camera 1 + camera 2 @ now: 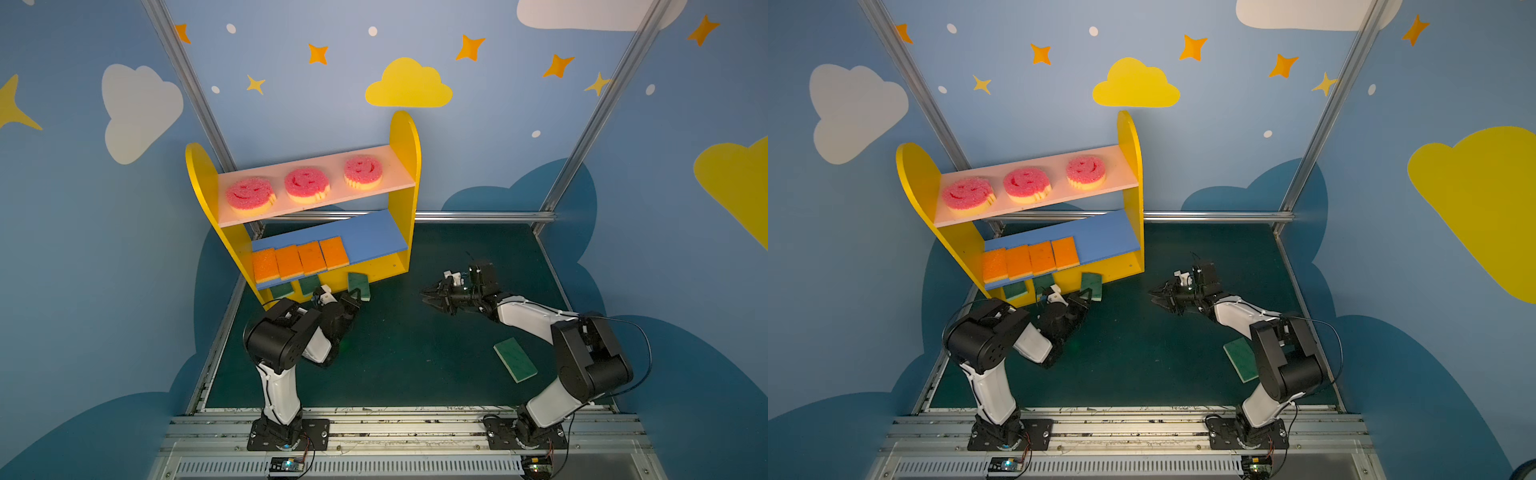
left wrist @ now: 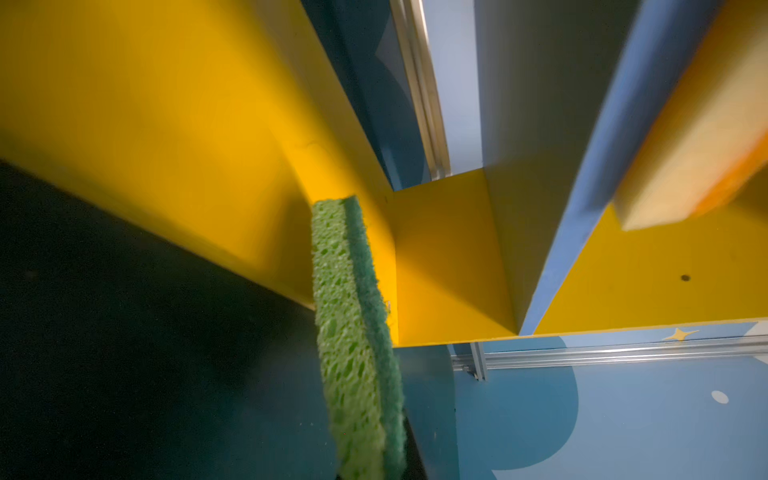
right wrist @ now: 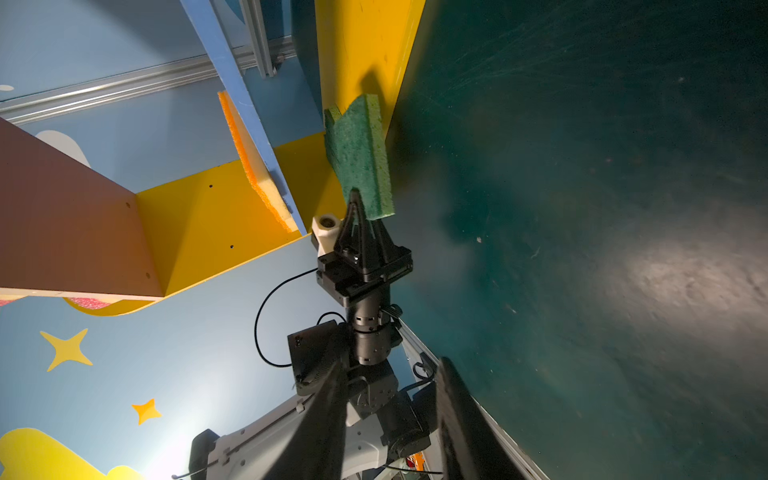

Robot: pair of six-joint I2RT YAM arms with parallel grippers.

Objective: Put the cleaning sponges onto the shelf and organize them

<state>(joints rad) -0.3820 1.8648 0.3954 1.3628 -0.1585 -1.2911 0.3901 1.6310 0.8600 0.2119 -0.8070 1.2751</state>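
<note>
Left of centre in a top view, the left gripper [image 1: 355,296] grasps a green sponge [image 1: 358,282] dark face up — just beside the base of the shelf [image 1: 405,166]. The right gripper [image 1: 427,297] hangs released and empty, right of centre.

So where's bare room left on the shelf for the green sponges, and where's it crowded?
Free: the blue board right of the orange sponges; the yellow base right of the held green sponge. Crowded: the base's left end, two green sponges plus the left gripper.
</note>
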